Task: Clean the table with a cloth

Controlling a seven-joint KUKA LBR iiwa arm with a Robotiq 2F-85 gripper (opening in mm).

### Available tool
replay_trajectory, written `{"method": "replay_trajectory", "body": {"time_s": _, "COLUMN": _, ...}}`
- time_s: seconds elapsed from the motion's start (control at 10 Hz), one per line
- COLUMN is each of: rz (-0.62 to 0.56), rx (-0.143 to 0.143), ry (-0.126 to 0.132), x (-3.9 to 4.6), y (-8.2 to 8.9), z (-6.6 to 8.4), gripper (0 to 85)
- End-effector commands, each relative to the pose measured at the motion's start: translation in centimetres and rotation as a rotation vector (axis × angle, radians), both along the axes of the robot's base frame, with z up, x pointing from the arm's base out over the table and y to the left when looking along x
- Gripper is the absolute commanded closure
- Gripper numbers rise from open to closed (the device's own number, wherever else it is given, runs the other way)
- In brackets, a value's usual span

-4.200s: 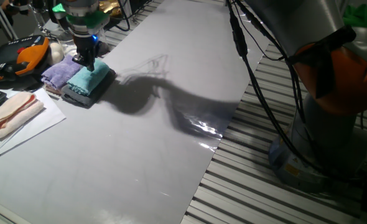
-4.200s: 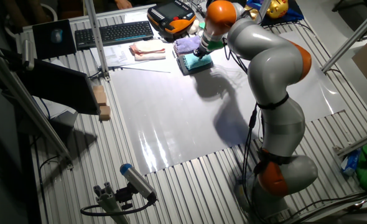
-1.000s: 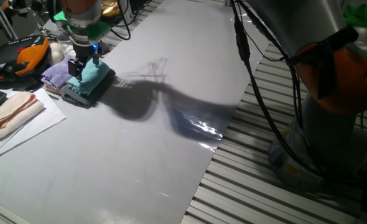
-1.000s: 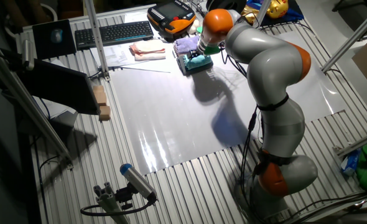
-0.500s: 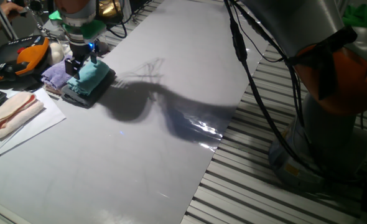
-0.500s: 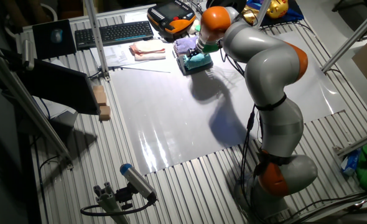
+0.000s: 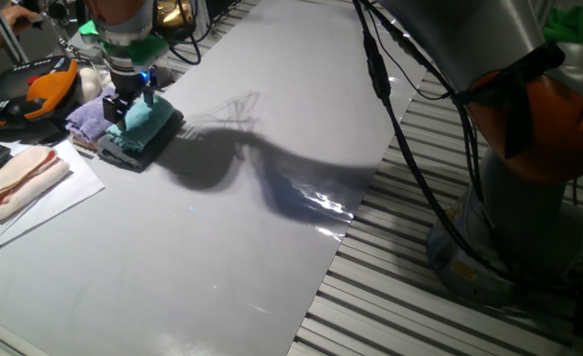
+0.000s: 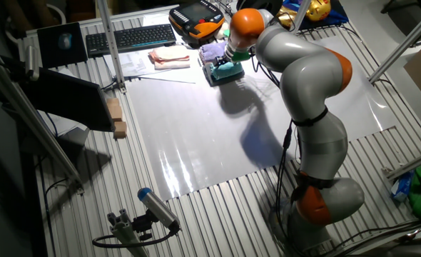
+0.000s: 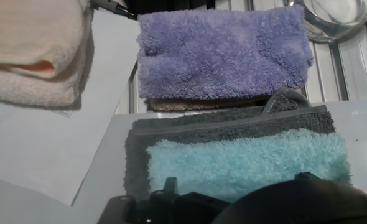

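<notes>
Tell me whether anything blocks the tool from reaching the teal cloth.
Nothing visible does. The tool is already at the teal cloth, which lies on top of the dark grey cloth. The lilac cloth sits beside them, out of the way.

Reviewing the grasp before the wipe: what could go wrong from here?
1. The teal cloth lies on the dark grey cloth; the gripper might lift both.
2. The lilac cloth sits right beside the stack and could get dragged.
3. If only an edge gets pinched, the teal cloth may slip on the dark grey cloth.
</notes>
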State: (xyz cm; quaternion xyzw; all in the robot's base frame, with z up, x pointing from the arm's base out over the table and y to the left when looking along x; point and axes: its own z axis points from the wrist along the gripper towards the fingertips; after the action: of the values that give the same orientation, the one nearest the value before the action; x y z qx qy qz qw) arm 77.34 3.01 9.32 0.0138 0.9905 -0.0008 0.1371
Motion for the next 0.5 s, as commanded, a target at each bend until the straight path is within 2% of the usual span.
{"method": "replay_trajectory", "body": {"time_s": 0.0, "rz": 0.0, "rx": 0.0, "ry": 0.0, "x": 0.04, "y": -0.12, "z": 0.03, "gripper": 0.0}}
{"method": "replay_trajectory", "body": {"time_s": 0.4, "rz": 0.009, "rx": 0.005, "ry": -0.006, "x": -0.01, "y": -0.74, "z": -0.89, "gripper": 0.0}}
